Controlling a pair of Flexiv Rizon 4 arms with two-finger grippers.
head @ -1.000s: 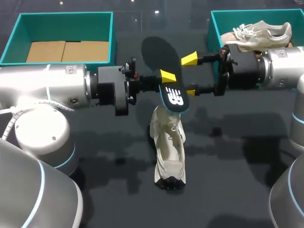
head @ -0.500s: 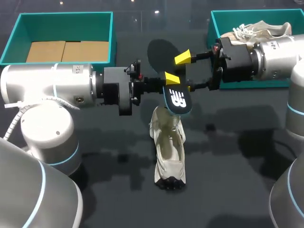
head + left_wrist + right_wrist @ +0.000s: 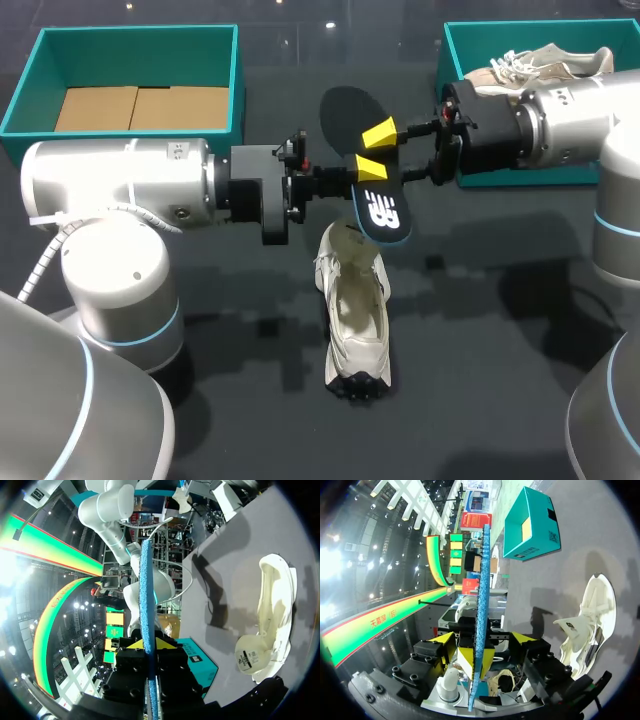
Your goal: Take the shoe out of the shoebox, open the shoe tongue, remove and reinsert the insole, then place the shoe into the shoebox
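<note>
Dark table (image 3: 480,330) under everything, both our arms in over it from the sides. L arm (image 3: 120,185) and R arm (image 3: 575,115) meet mid-table. Two teal boxes sit at the far edge. The left shoebox (image 3: 130,30) has only cardboard in it, and the right shoebox (image 3: 447,50) holds a second shoe (image 3: 545,65).

White shoe (image 3: 357,320) lies on the table betw. the arms, opening up and gaping. Insole (image 3: 345,110) is out of it, held in the air just above the shoe's far end, about level.

Left gripper (image 3: 365,170) is clamped tight on the insole near its middle. Right gripper (image 3: 482,639) is part-open and closing, one finger each side of the insole, neither touching it afaict.

We judge step = reinsert, prob. w/ a handover first. To do it well:
- R should close fully on the insole before L lets go.
- Tip the leading end down, line it up w/ the shoe's length, and feed it under the tongue, not onto it.
- Shoe is loose on the table, so we'd pin it w/ the free gripper or it slides.
</note>
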